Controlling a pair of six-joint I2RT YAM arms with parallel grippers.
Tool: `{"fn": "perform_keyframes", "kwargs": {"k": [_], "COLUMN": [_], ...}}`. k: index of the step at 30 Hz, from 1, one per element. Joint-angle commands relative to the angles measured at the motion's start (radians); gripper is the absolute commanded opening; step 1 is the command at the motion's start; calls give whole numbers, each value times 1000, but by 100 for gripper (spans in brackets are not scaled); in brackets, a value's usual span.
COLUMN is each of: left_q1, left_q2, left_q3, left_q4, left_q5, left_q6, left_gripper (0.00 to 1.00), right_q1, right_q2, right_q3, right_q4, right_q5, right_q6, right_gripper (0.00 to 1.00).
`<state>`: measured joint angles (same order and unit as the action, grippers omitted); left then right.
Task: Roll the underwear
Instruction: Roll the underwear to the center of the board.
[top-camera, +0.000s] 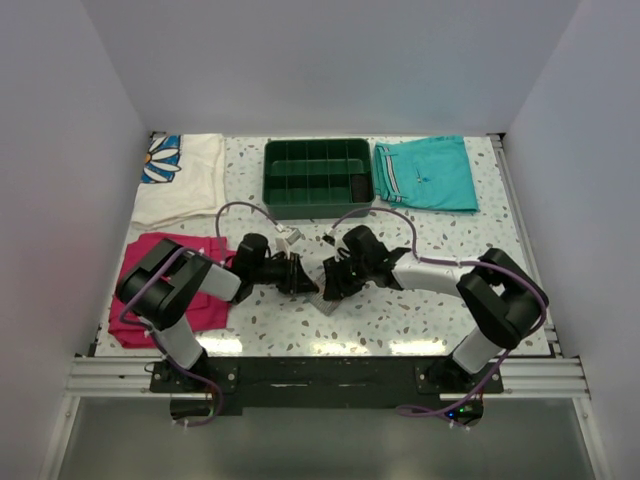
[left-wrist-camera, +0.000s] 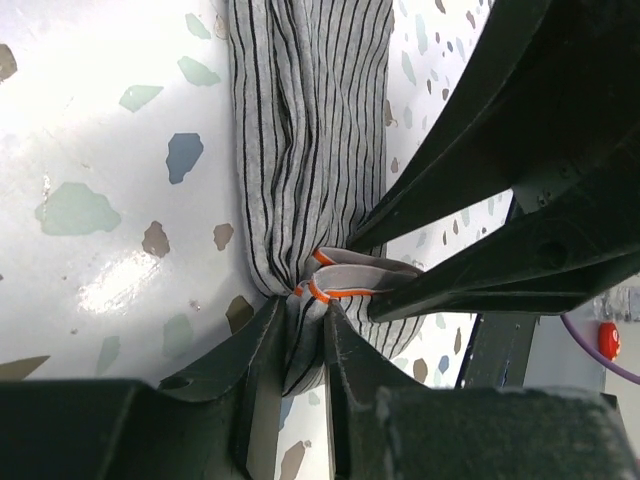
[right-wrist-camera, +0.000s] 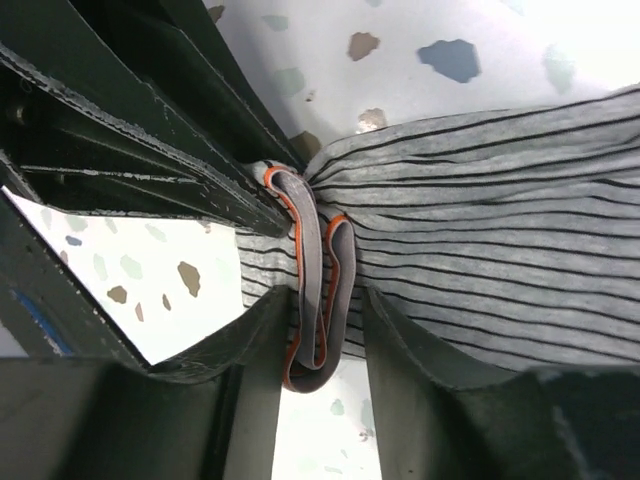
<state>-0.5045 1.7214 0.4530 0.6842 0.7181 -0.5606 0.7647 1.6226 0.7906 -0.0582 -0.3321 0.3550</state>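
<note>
Underwear (left-wrist-camera: 310, 150) pinched in L end effector (left-wrist-camera: 302, 345), loose in R end effector (right-wrist-camera: 325, 335)

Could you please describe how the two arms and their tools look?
The left arm and the right arm have black joints and pale grey links. A thin purple cable loops over each. The left tool and the right tool are black, with two flat, tapering fingers.

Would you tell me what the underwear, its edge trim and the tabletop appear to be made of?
The underwear: soft matte knit, probably cotton jersey; it bunches into folds, with fine dark stripes on grey.
The edge trim: likely a smooth elastic band, grey with orange borders, standing in a loop.
The tabletop: hard, glossy white with coloured flecks, mirroring the light; whether stone or laminate cannot be told.
</note>
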Motion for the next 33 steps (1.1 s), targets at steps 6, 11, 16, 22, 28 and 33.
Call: {"fn": "perform_keyframes", "kwargs": {"k": [6, 11, 16, 22, 28, 33], "left_q1": [-3, -11, -17, -19, -19, -19], "left_q2": [46, 69, 84, 101, 107, 107], "left_q3": [47, 91, 141, 174, 196, 202], "left_q4": [-78, -155, -242, -337, -377, -396], "left_q5": [-40, -42, -80, -103, -109, -111], "left_q6": [21, 37, 30, -7, -12, -9], "left_gripper": [15, 14, 13, 12, 12, 12], "right_q1": [-1, 60, 217, 315, 378, 397], "right_q2": [-209, -251, -208, -161, -101, -57], "right_q3": [22, 87, 137, 162, 197, 203], "right_q4": [-127, -230, -296, -298, -301, -286], "right_q5": [206, 261, 474, 602, 651, 662], "right_q6": [-33, -103, -155, -179, -212, -232], "right_gripper": [48, 51, 51, 51, 51, 51]}}
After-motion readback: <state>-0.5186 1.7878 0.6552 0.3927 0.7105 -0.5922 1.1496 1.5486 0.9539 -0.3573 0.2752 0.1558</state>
